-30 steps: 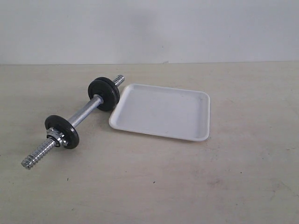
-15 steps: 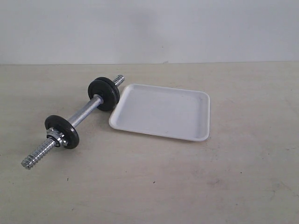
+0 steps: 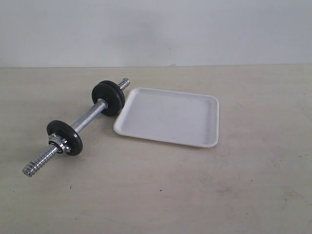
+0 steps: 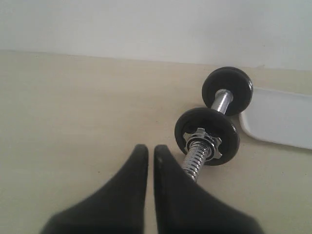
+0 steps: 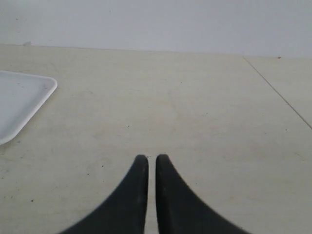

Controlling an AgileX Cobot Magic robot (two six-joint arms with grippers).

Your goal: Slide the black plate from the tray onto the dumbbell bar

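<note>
A pale, scuffed bench [image 3: 204,195] runs back to a plain white wall [image 3: 195,29]. The tray [image 3: 168,117] sits near the middle of the bench, towards its rear edge, and holds nothing. The bar [image 3: 87,117] lies slantwise on the left half, its far threaded end just beside the tray's left rear corner. One plate [image 3: 65,137] rides near its front end with a chrome nut [image 3: 57,144] against it. What looks like two plates [image 3: 108,97] pressed together sit near the far end. With no plate in the tray, I judge the sliding not yet done.

Neither arm shows in the exterior view. The left gripper [image 4: 151,151] has its fingers pressed together on nothing and hangs above the bench, near the bar's front end. The right gripper [image 5: 151,161] is likewise closed and empty, over bare bench to the right of the tray.

A plate of this kind is likely iron: heavy for its size, rigid, smooth-faced and apt to slip in a light pinch. The best hold is probably across the rim, or with one finger through the centre hole. The hole must be square to the bar, or the coarse thread may snag it. The bar can roll on its round plates if it is nudged.
</note>
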